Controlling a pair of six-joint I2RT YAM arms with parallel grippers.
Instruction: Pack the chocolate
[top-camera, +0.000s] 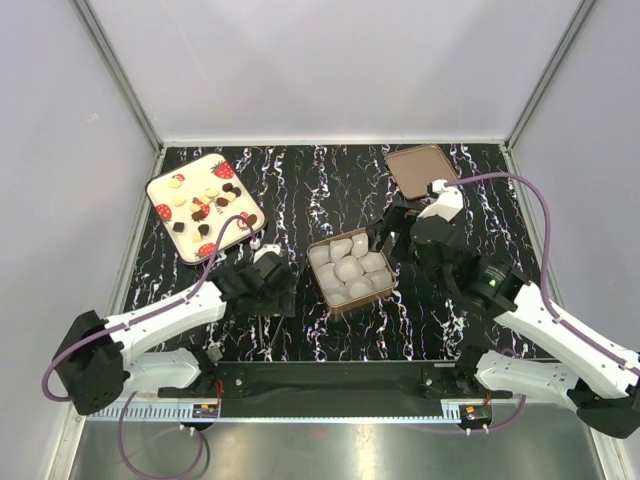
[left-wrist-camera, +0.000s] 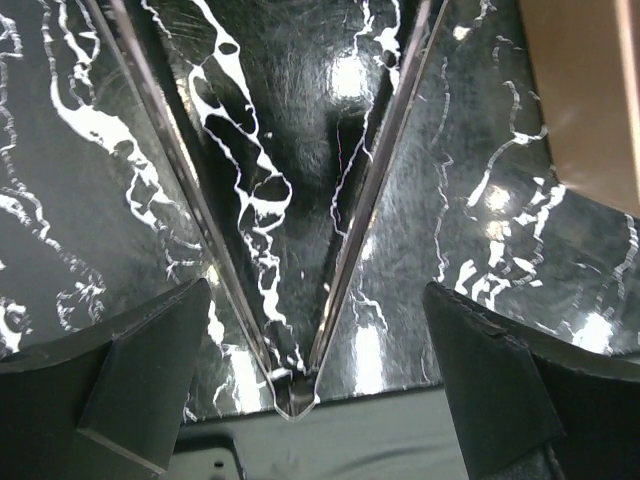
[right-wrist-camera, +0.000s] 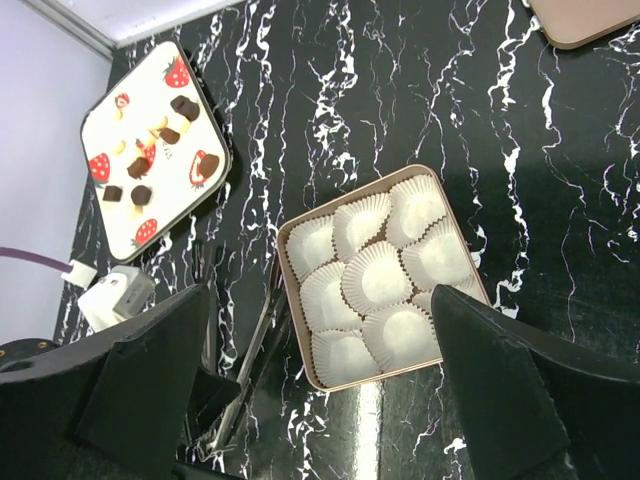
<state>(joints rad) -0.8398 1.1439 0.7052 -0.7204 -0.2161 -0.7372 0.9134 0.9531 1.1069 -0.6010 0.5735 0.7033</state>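
table: black, white veins | tray: cream, red strawberries | chocolates: brown, seemingly cream

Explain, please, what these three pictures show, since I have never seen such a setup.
Two robot arms stand at the near edge of a table. One picture looks down from above; the other two come from cameras on the wrists. The left gripper hangs open over metal tongs lying on the table, not gripping them. The right gripper is open and empty. Also there: a tray of small dark and cream chocolates, a box of empty white paper cups, and a brown lid.
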